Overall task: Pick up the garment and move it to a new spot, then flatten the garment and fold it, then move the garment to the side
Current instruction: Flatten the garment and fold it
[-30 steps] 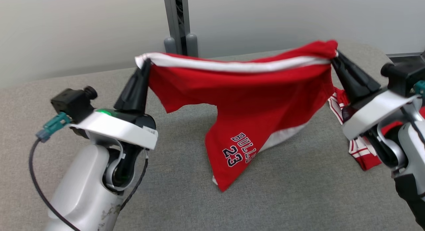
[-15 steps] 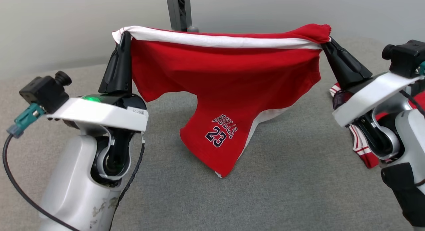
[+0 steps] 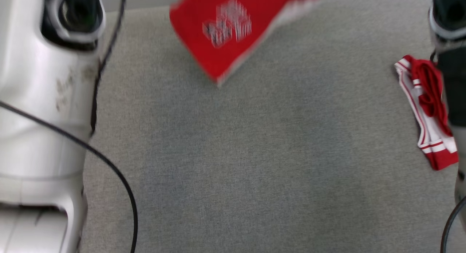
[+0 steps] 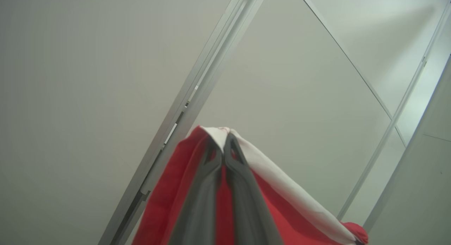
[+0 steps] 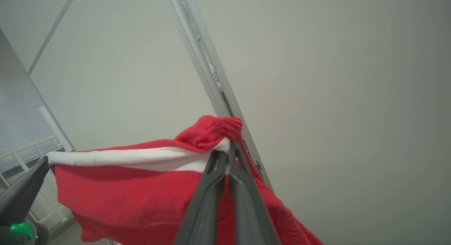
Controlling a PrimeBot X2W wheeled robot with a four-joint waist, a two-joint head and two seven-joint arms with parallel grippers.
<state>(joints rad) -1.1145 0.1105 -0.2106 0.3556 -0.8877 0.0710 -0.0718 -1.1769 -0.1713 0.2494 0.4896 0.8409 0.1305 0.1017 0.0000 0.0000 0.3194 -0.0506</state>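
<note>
Your left end effector [image 4: 223, 148] is clamped on a leg-hem corner of the red garment [image 3: 222, 58], your right end effector [image 5: 228, 151] on a waistband corner. That holds it spread in the air above the grey surface [image 3: 233, 165], likely for laying flat.

lab booth: blank panels [image 4: 88, 61], aluminium post [image 4: 201, 86]

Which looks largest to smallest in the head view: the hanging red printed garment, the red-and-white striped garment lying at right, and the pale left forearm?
1. pale left forearm, though it is nearest the camera
2. hanging red printed garment, cut off by the top edge
3. red-and-white striped garment
</note>
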